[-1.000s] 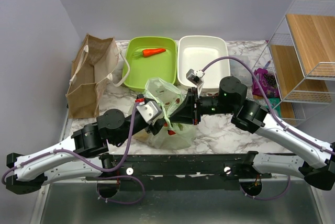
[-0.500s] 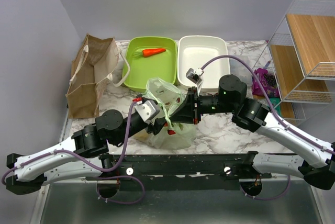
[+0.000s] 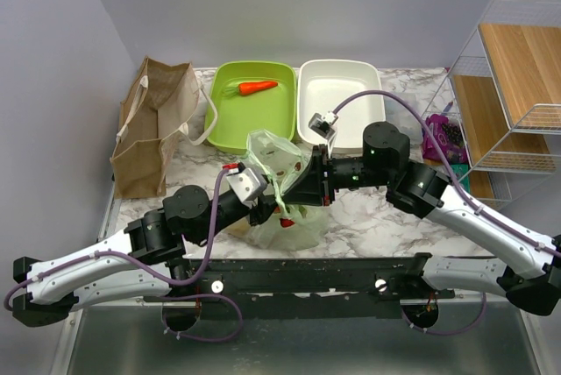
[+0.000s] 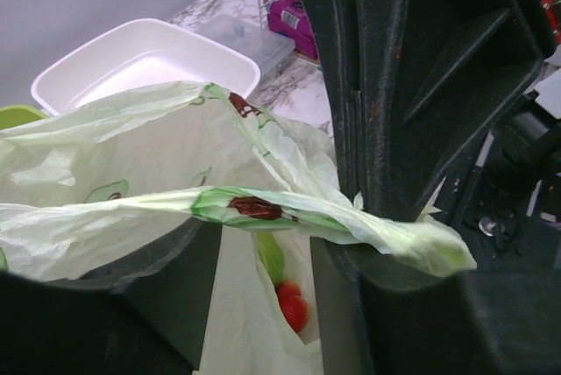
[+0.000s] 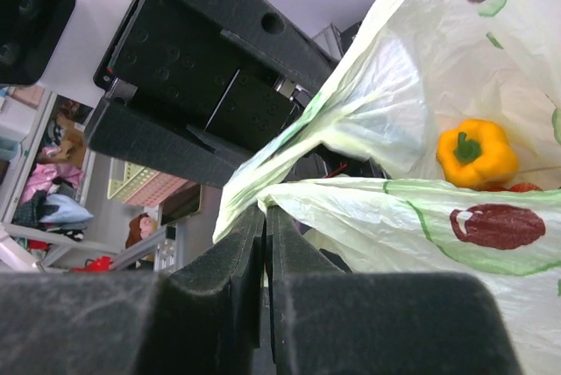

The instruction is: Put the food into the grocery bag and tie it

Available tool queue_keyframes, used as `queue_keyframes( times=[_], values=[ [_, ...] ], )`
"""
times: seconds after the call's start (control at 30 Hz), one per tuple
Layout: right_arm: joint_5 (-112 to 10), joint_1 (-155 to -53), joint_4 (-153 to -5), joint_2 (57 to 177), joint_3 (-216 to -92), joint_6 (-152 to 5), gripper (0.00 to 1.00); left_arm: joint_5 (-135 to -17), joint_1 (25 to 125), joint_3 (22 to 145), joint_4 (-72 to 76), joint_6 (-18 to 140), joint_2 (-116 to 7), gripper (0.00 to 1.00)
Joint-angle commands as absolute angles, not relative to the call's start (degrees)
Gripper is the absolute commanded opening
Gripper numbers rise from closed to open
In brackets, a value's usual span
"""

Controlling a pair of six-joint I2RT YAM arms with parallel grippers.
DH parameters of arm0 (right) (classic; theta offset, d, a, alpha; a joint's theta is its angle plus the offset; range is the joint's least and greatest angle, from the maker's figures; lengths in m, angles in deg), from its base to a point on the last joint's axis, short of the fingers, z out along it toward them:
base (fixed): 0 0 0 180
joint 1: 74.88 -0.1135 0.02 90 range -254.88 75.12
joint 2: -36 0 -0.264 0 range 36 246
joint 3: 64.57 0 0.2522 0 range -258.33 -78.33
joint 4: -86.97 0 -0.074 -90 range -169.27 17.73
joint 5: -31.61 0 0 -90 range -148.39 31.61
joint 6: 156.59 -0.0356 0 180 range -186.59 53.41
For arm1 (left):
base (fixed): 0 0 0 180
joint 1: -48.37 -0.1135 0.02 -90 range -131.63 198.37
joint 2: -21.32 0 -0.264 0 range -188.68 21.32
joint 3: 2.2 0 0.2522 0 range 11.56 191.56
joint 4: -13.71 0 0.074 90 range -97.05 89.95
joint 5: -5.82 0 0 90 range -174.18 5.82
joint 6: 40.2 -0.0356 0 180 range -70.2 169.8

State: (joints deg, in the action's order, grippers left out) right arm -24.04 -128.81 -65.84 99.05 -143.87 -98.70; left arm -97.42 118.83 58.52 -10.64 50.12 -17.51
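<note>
I have the bag (image 3: 282,169) standing on the worktop (image 3: 377,217) at the middle, just in front of the green tub (image 3: 219,121) and the white tub (image 3: 351,99), with both arms meeting over it.

My right pincer (image 5: 265,217) is closed on a fold of the bag's film: in its wrist view the two fingers stand almost touching and the plastic comes out of the slit between them. Past that fold I see the pepper (image 5: 478,152) inside the bag.

My left pincer (image 4: 263,239) stands partly open. A twisted strip of the bag lies across the gap between its fingers, and neither finger presses it as far as I can tell. Through the gap, lower in the bag, I see the tomatoes (image 4: 292,305). The right arm's black pincer body rises right beside that strip.

A carrot (image 3: 259,88) lies in the green tub. The paper bag (image 3: 153,125) stands at the left edge, well apart from the plastic one.
</note>
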Motion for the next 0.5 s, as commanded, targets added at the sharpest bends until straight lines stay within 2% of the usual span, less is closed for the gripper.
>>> queue_keyframes(
  times=[0.0,0.13,0.23,0.33,0.47],
  values=[
    [-24.3,-129.1,-64.5,101.2,-144.4,-98.8,0.12,-91.2,119.5,58.9,-1.0,52.9,-17.4,0.34],
    [-24.4,-129.1,-64.4,101.3,-144.4,-98.8,0.15,-90.6,119.5,58.8,-1.0,53.8,-17.4,0.11],
    [-24.5,-129.1,-64.4,101.2,-144.3,-98.8,0.16,-90.4,119.5,58.5,-0.6,54.2,-17.2,0.0],
    [-25.3,-129.1,-63.6,101.0,-144.6,-98.6,0.21,-90.4,119.5,58.5,-0.8,54.2,-16.9,0.0],
    [-27.2,-129.0,-62.2,99.6,-145.3,-97.9,0.35,-90.7,119.5,58.7,-2.3,54.4,-16.6,0.0]
  ],
)
